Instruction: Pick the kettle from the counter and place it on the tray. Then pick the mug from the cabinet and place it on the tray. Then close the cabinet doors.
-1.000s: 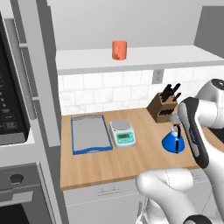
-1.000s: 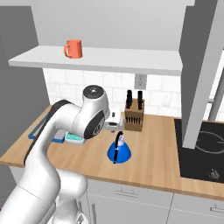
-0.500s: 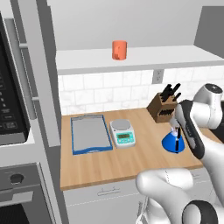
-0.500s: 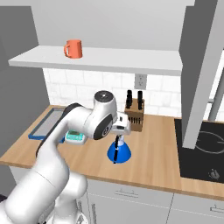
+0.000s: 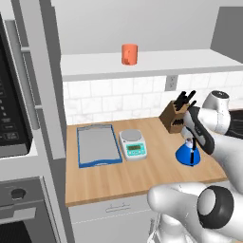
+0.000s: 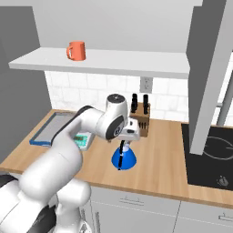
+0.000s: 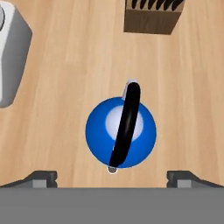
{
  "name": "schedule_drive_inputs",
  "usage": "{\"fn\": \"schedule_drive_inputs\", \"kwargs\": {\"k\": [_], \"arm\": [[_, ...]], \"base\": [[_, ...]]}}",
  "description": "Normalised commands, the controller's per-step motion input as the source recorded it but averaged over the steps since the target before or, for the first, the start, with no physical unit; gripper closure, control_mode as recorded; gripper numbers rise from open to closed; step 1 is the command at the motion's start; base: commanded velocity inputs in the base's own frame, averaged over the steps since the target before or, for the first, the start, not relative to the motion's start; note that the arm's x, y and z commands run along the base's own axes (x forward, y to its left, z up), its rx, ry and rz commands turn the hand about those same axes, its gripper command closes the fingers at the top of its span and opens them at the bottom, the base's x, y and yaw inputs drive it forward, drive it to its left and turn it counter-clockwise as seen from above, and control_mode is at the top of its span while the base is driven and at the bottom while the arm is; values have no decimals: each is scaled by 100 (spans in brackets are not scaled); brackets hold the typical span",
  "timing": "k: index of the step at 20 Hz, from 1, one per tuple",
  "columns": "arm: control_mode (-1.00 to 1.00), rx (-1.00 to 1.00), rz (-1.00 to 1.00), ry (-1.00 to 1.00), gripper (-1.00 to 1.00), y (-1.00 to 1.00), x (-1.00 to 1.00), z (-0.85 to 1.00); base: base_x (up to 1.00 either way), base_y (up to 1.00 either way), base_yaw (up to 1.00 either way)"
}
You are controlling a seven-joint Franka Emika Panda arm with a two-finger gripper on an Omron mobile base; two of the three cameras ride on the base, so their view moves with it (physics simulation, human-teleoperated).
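Observation:
The blue kettle [image 7: 120, 131] with its black arched handle stands on the wooden counter [image 5: 142, 173], right of centre. My gripper [image 7: 112, 179] hangs open straight above it, one fingertip on each side, touching nothing. From the base, the gripper [image 6: 123, 144] sits just over the kettle [image 6: 124, 158]; the arm partly covers the kettle [image 5: 189, 155] in the left base view. The blue-rimmed tray [image 5: 97, 144] lies bare at the counter's left. The orange mug [image 5: 129, 53] stands on the open cabinet's pale shelf [image 6: 104, 61]. An open grey cabinet door [image 6: 207, 68] juts out on the right.
A white-green kitchen scale [image 5: 133, 144] sits between tray and kettle. Just behind the kettle stands a knife block [image 6: 140, 120]. A black cooktop [image 6: 211, 154] lies right of the counter, and the oven column [image 5: 14, 142] rises at the left.
The hand has swung right and come down over the kettle. Kettle, mug and tray have not moved.

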Motion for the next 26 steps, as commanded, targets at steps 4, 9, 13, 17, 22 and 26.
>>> {"fn": "schedule_drive_inputs", "kwargs": {"k": [4,9,13,17,22,26], "arm": [[-100,0,0,8,-100,-11,34,-27],[-100,0,0,11,-100,-4,34,-30],[-100,1,0,4,-100,-6,2,-25],[-100,0,-2,0,-100,-1,-1,-28],[-100,0,0,0,100,0,-6,-26],[-100,0,0,-12,100,0,-21,-12]], "base": [[0,0,0],[0,0,0],[0,0,0],[0,0,0],[0,0,0],[0,0,0]]}}
